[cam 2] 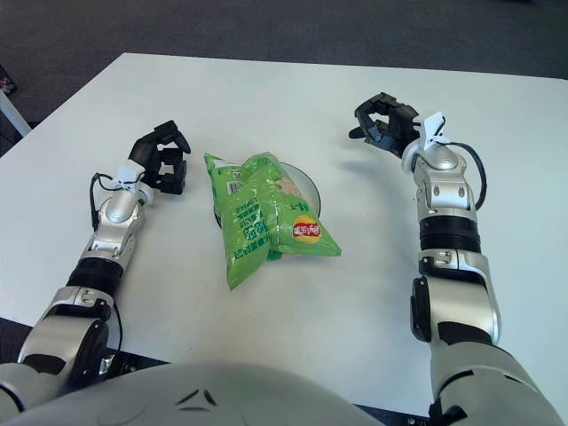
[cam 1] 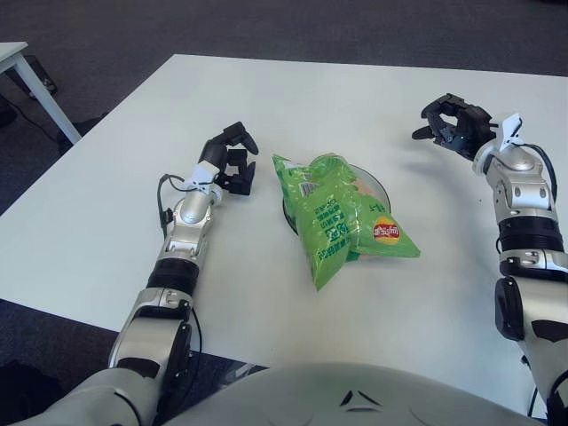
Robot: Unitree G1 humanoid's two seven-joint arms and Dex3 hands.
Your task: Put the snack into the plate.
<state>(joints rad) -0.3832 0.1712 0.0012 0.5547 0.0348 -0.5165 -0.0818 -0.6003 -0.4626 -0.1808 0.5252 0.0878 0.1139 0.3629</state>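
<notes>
While the green snack bag (cam 1: pixel 342 226) is lying across the dark plate (cam 1: pixel 377 185), covering most of it and hanging over its near rim onto the white bench (cam 1: pixel 106 204), both arms are reaching forward on either side. The left robot hand (cam 1: pixel 232 160) is sitting just left of the bag, near its upper corner but apart from it, fingers curled in and gripping nothing. The right robot hand (cam 2: pixel 383 124) is showing well to the right of the plate and farther back, its fingers likewise curled and holding nothing.
</notes>
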